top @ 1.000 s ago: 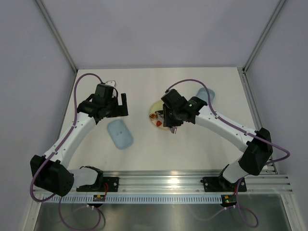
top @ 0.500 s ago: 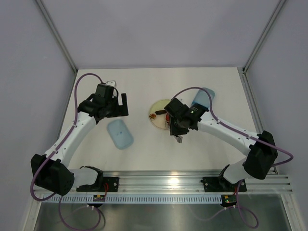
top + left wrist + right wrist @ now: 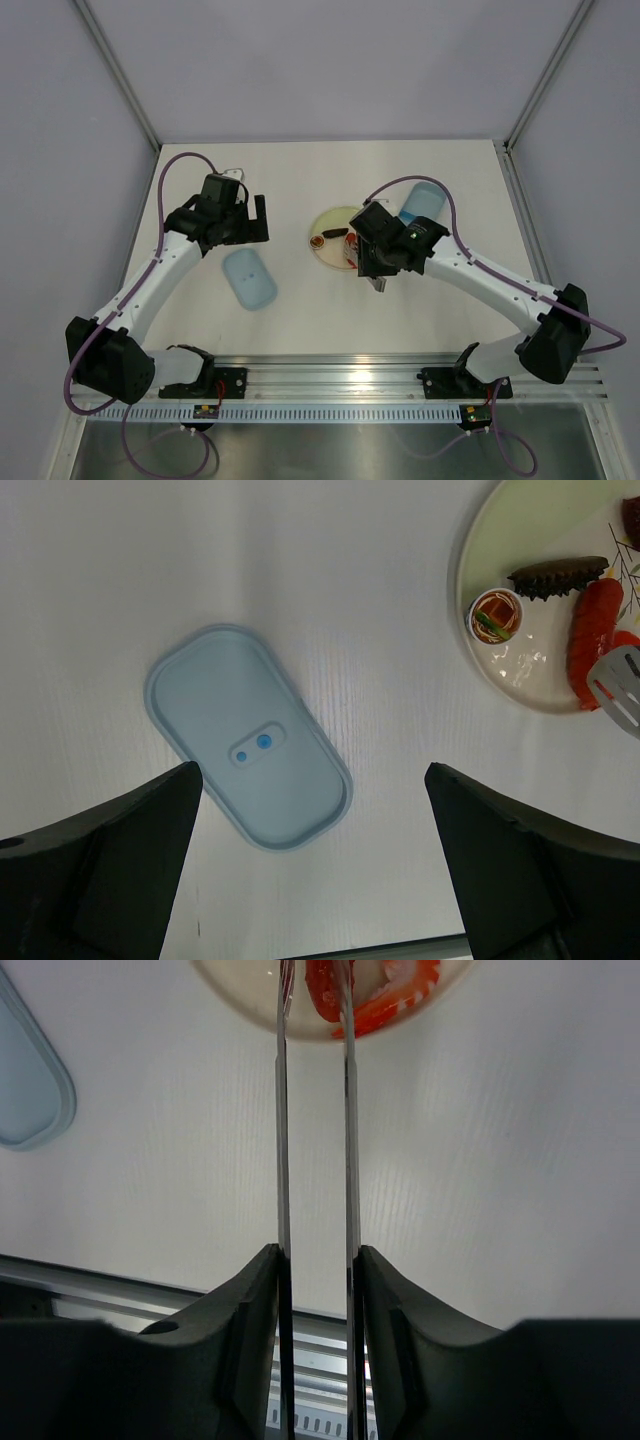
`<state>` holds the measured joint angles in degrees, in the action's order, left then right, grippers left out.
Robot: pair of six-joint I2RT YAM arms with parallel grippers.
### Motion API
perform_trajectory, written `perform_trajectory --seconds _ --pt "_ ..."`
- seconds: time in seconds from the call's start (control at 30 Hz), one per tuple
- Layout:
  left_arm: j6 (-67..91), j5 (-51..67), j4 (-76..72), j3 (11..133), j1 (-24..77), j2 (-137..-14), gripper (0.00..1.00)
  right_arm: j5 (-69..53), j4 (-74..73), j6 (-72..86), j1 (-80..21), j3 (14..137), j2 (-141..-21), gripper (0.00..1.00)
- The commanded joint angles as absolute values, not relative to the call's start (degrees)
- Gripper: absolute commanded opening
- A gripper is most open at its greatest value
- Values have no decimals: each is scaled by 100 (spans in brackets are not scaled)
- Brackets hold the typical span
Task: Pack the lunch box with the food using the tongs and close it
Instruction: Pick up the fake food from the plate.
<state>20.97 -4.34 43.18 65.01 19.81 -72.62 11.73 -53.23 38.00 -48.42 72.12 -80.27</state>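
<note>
The tongs (image 3: 283, 1110) run between my right gripper's (image 3: 315, 1260) fingers, which are shut on the two metal arms. The arms stand slightly apart, and their tips reach the red shrimp (image 3: 395, 995) and red sausage (image 3: 592, 625) on the round plate (image 3: 545, 680). A dark brown piece (image 3: 558, 575) and a small round piece (image 3: 495, 615) also lie on the plate. The lunch box tub (image 3: 422, 200) sits beyond the right arm. Its blue lid (image 3: 248, 736) lies flat on the table under my left gripper (image 3: 312, 770), which is open and holds nothing.
The pale-yellow plate (image 3: 330, 225) sits mid-table between the two arms. The metal rail (image 3: 340, 375) runs along the table's near edge. A white camera mount sits on the left arm.
My right gripper has drawn back from over the plate to its near-right edge, taking the tongs along. The tong arms have spread a little. The left arm has stayed put.
</note>
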Motion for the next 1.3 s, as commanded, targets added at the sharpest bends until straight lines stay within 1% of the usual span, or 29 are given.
perform_trajectory --seconds 0.0,0.07,0.63,0.8,1.27 --pt "2109 -387 4131 6548 2004 -7269 99 1705 -5352 3858 -4869 7540 -8111 44" --pt "2109 -404 4131 6557 2004 -7269 99 1775 -5379 3841 -4869 7655 -8182 46" --pt "2074 -519 4157 6495 2004 -7233 99 1749 -5291 3753 -4869 7734 -8719 47" --pt "2074 -519 4157 6478 2004 -7242 99 1609 -5177 3700 -4869 7726 -8929 49" --pt "2057 -545 4131 6425 2004 -7260 99 1503 -5080 3612 -4869 7743 -9220 49"
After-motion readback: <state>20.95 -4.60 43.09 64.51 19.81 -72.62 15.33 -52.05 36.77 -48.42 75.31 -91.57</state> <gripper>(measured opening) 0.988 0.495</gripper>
